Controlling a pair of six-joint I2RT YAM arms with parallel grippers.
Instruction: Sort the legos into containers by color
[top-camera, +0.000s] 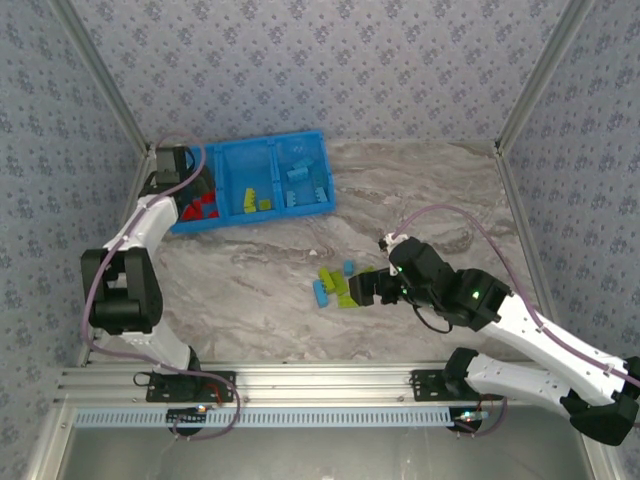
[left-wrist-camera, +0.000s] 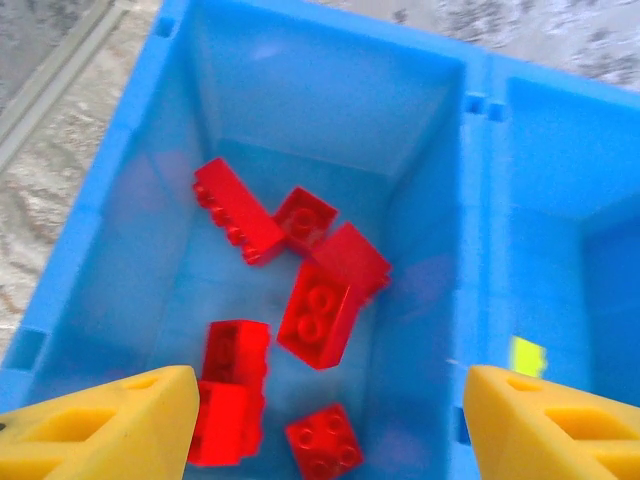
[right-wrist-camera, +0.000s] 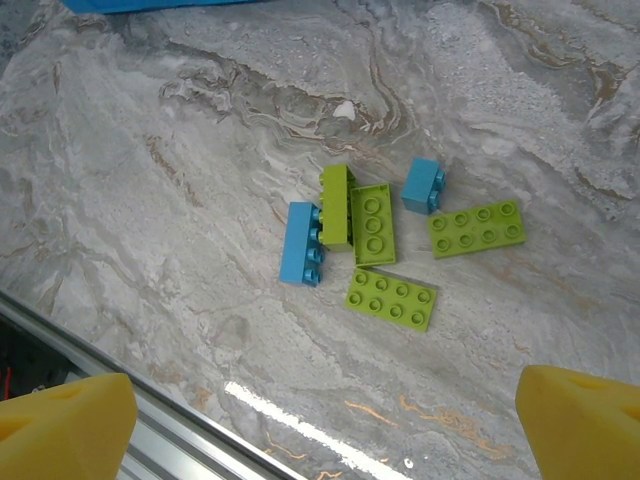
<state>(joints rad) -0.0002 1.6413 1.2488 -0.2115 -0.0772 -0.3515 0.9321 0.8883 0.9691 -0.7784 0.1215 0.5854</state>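
Red legos lie in the left compartment of the blue bin below the left hand, spread wide and empty; right hand, also wide open holding nothing, hovers over six loose legos, four lime, two light-blue, on the marble bench.

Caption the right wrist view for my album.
Open right gripper above six loose legos, four lime and two light blue, on the marbled table.
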